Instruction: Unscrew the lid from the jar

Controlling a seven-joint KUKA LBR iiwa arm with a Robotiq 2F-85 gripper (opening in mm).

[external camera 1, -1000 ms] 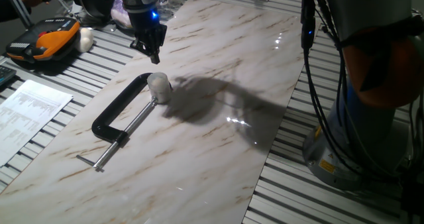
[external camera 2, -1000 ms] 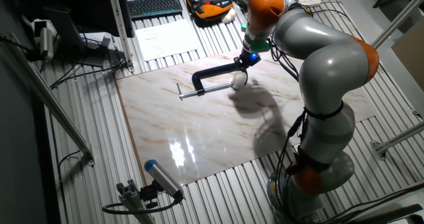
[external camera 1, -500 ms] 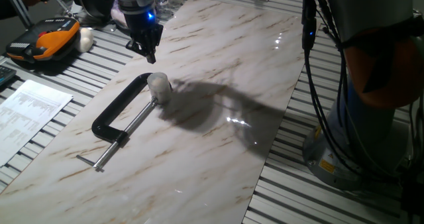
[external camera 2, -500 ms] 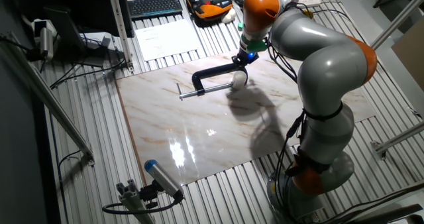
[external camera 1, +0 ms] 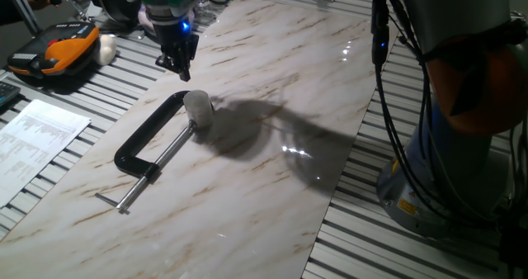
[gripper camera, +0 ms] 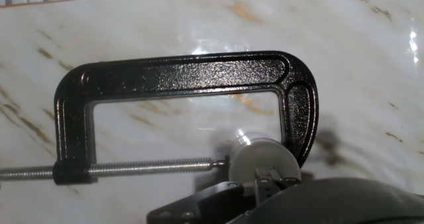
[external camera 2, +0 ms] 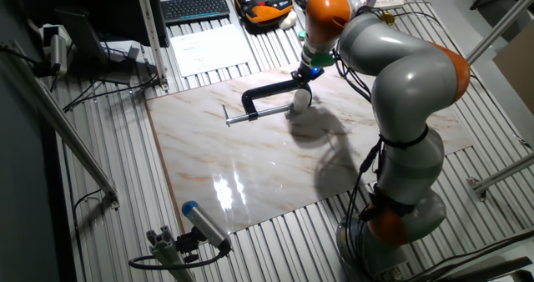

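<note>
The jar (external camera 1: 198, 114) sits on the counter (external camera 1: 272, 81), squeezed in the mouth of the black clamp (external camera 1: 153, 143), so I think it won't spin when I twist its white lid (external camera 1: 196, 100). My tool (external camera 1: 178, 64) hangs in the air above and a bit behind the lid, not touching it. It holds nothing, and I cannot tell if it is open or closed.

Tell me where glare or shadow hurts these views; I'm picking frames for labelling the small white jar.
One fixed view: arm shadow spreads right of the jar; glare spots on the marble table lie away from it. The other fixed view: the jar is tiny, with glare nearer the front edge. Hand view: glare behind the black C-clamp; the lid is blurred and partly hidden by the gripper.
</note>
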